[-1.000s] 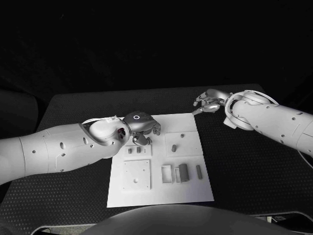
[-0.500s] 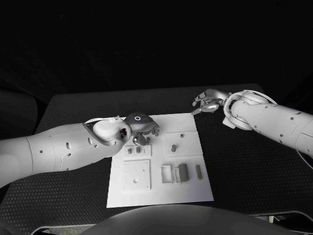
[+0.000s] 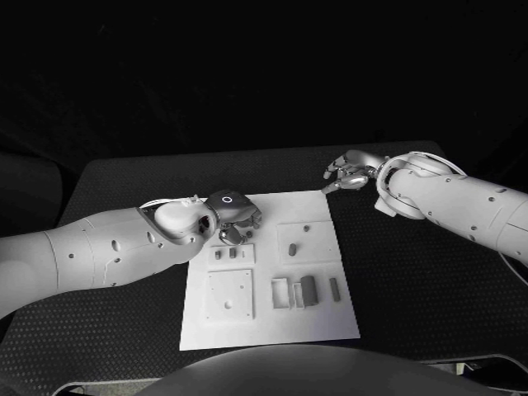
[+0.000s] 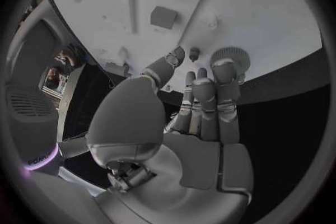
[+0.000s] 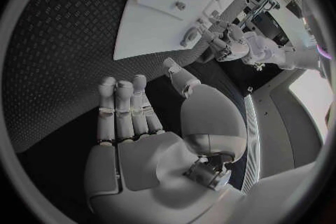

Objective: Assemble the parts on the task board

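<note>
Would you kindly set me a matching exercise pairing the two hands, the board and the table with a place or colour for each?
1 left hand
2 right hand
3 board
4 table

A black
B above the board's far left part
C white
D above the table, beside the board's far right corner

Pairs: 1-B, 2-D, 3-C, 4-A

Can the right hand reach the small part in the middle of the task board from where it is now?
Probably yes. The right hand hovers open off the task board's far right corner, and nothing lies between it and the small part. The left hand is over the board's far left part.
</note>
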Controlling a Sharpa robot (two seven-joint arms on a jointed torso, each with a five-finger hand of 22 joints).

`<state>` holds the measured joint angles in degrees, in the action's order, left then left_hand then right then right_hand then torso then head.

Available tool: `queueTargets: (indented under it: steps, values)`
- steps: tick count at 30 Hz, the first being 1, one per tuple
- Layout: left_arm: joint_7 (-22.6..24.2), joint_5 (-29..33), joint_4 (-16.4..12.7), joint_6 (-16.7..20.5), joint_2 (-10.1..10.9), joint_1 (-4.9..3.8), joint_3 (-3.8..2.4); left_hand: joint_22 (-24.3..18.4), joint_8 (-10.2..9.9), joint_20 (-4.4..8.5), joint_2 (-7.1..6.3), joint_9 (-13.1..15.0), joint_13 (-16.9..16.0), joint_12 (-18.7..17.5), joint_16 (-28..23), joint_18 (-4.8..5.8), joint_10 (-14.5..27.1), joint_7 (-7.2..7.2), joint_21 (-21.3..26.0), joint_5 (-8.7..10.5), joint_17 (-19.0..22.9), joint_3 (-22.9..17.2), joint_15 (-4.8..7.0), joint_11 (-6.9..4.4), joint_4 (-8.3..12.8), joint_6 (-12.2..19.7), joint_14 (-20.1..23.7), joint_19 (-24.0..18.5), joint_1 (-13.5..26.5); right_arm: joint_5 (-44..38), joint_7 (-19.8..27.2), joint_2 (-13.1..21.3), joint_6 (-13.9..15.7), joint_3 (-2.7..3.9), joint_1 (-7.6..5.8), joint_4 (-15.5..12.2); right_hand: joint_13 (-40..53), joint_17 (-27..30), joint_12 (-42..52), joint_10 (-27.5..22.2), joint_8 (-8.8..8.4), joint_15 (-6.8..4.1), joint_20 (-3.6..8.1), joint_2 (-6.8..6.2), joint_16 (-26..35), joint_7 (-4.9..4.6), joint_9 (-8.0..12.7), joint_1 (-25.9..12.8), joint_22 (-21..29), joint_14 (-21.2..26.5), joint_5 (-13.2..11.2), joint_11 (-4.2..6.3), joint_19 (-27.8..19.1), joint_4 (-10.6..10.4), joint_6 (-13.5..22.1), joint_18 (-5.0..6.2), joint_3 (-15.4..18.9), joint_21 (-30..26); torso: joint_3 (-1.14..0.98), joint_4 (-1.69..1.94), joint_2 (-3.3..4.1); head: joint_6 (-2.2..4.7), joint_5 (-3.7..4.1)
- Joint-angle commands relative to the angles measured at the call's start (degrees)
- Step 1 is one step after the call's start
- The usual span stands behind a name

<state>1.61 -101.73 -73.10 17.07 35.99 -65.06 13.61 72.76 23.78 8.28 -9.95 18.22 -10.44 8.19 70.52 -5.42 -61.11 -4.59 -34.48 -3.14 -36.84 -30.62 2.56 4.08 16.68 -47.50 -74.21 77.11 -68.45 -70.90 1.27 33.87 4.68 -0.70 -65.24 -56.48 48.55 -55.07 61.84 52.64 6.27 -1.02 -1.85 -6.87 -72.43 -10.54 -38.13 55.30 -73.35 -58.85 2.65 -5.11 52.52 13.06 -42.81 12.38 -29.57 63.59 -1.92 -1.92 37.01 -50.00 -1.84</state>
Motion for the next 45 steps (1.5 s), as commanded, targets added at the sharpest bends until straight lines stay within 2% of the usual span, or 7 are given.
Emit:
queueTargets:
  steps: [1,5,18,30,41,45]
  values:
    - [-0.14,-0.70,0.50,-0.83,-0.42,0.14,-0.02,0.08,0.27,-0.22,0.13,0.07,0.11,-0.21,0.23,-4.49,-0.48,-0.16,-0.09,0.28,0.10,0.01,-0.08,-0.06,-0.17,-0.23,0.00,0.19,0.27,-0.18,0.38,-0.03,-0.40,0.02,0.01,-0.11,-0.10,0.10,0.28,-0.34,0.18,-0.24,0.31,0.03,-0.36,-0.91,0.09,-0.61,-0.04,-0.08,0.11,0.17,-0.01,-0.38,0.27,2.62,0.03,-0.30,0.01,0.01,0.07,0.00,0.02]
    - [-0.17,-0.70,1.08,-0.77,-0.60,0.37,-0.02,0.14,0.28,-0.19,0.25,0.10,0.16,-0.26,0.26,-4.50,-0.60,-0.29,-0.08,0.28,0.13,0.01,0.01,-0.15,-0.19,-0.35,0.00,0.19,0.33,-0.18,0.37,0.03,-0.43,0.02,0.01,-0.21,-0.10,0.10,0.28,-0.34,0.19,-0.24,0.31,0.03,-0.36,-0.91,0.09,-0.60,-0.04,-0.08,0.11,0.17,-0.01,-0.37,0.27,2.62,0.02,-0.30,0.09,-0.03,0.06,0.00,0.01]
    - [0.11,-0.69,2.32,-0.85,-1.32,0.65,-0.03,0.63,0.37,0.11,1.41,0.34,0.18,0.05,0.55,-4.34,-2.61,-1.52,-0.12,0.28,0.31,-0.20,0.50,-0.66,-0.20,-1.52,-0.08,0.31,0.39,-0.18,0.37,-0.02,-0.42,0.02,0.01,-0.35,-0.11,0.10,0.30,-0.34,0.19,-0.24,0.32,0.02,-0.37,-0.91,0.09,-0.60,-0.04,-0.09,0.11,0.17,-0.01,-0.37,0.27,2.62,0.03,-0.30,-0.06,-0.01,-0.04,0.00,0.01]
    - [0.43,-0.69,3.12,-1.26,-2.05,1.01,-0.04,1.00,0.39,0.32,2.83,0.48,0.16,0.15,0.81,-4.12,-3.82,-1.80,-0.15,0.28,0.45,-0.36,0.66,-0.83,-0.24,-2.47,-0.13,0.41,0.96,-0.18,0.35,0.02,-0.42,0.02,0.01,-0.49,-0.13,0.11,0.31,-0.34,0.20,-0.24,0.32,0.02,-0.37,-0.91,0.10,-0.61,-0.04,-0.09,0.11,0.17,0.00,-0.36,0.28,2.62,0.03,-0.30,-0.05,-0.05,0.04,0.00,0.20]
    - [0.28,-0.69,3.38,-1.41,-2.36,1.37,-0.06,1.30,0.38,0.47,3.04,0.57,-0.19,0.59,1.01,-4.01,-5.31,-1.98,-0.17,0.28,0.54,-0.39,0.72,-0.89,-0.16,-3.17,-0.13,0.47,0.99,-0.18,0.34,0.11,-0.45,0.02,0.01,-0.72,-0.14,0.11,0.31,-0.34,0.20,-0.24,0.32,0.00,-0.37,-0.91,0.10,-0.61,-0.04,-0.09,0.11,0.17,0.00,-0.36,0.28,2.62,0.04,-0.30,0.02,-0.05,0.01,0.00,0.44]
    - [0.21,-0.69,3.58,-1.63,-2.40,1.37,-0.06,1.42,0.34,0.50,3.12,0.61,-0.49,0.91,1.09,-3.96,-6.17,-2.19,-0.14,0.28,0.60,-0.38,0.74,-0.91,-0.17,-3.48,-0.10,0.47,1.03,-0.18,0.33,0.10,-0.45,0.02,0.01,-0.72,-0.14,0.11,0.32,-0.35,0.20,-0.24,0.32,0.00,-0.37,-0.91,0.10,-0.61,-0.04,-0.09,0.11,0.17,0.00,-0.36,0.27,2.62,0.04,-0.30,-0.07,0.02,-0.03,0.00,0.45]
